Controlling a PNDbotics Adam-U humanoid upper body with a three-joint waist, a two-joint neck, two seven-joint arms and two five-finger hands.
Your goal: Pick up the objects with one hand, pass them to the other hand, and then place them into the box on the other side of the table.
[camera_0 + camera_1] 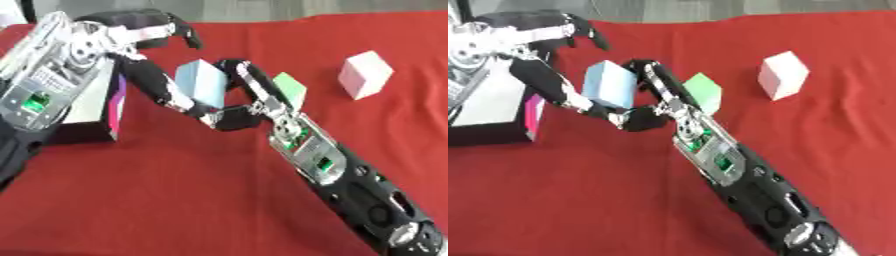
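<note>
A red cloth covers the table (175,200). Near centre, the right hand (249,102) curls around a light-blue cube (201,82); the left hand (153,35), fingers relaxed, hovers at eleven o'clock. The cube looks rigid and light; flat opposite faces suit gripping.

Matt cloth, matt cubes, glossy machine parts.
The red tablecloth (175,200) looks soft and matt; the pale blue cube (203,82) and white cube (365,74) smooth, matt; the right hand (249,95) shiny black plastic and silver metal.

A lab-like bench: red cloth (192,200) holding plain test cubes (782,75).
</note>
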